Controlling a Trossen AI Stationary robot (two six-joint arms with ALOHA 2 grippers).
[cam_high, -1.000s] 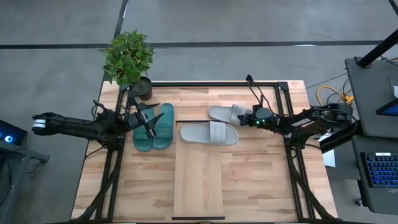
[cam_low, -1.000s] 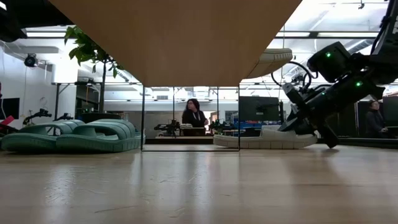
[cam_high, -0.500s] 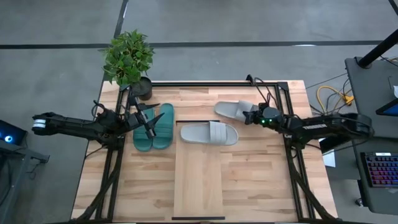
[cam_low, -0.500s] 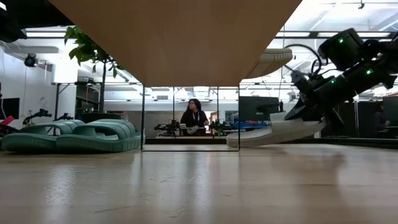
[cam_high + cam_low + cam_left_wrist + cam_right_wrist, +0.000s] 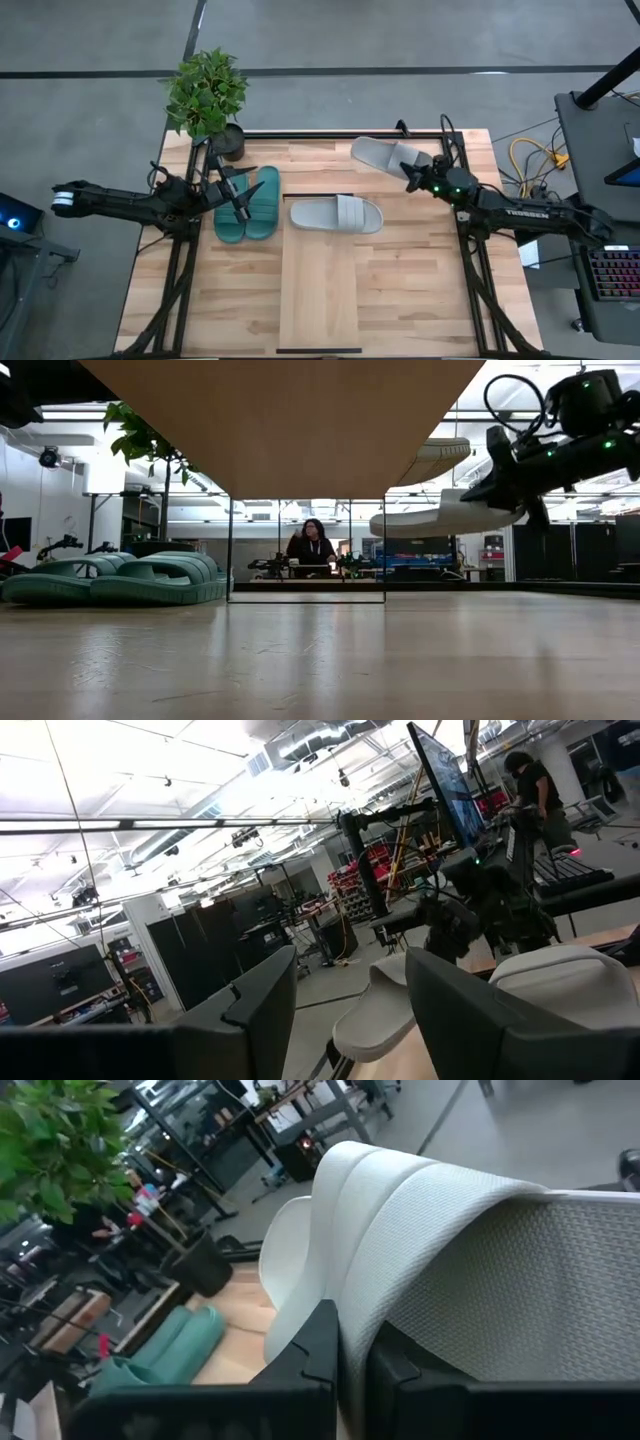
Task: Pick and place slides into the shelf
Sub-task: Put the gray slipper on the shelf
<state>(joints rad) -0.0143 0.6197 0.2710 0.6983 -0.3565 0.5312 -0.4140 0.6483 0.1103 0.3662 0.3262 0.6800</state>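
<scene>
Butcher-block table (image 5: 400,290) carries pale shelf (image 5: 318,290), potted plant (image 5: 208,95).

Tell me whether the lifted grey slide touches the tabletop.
Apart. The low view shows the grey slide, held by the right gripper, hanging with clear space above the tabletop.

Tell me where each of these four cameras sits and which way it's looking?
High view: overhead, straight down on the table; both arms show.
Low view: at tabletop height, looking across into the room; right gripper holds a grey slide in the air.
Left wrist view: on the left arm, past its own fingers.
Right wrist view: on the right arm, fingers pinching the slide's strap.
Shared: all four show the lifted grey slide.
</scene>
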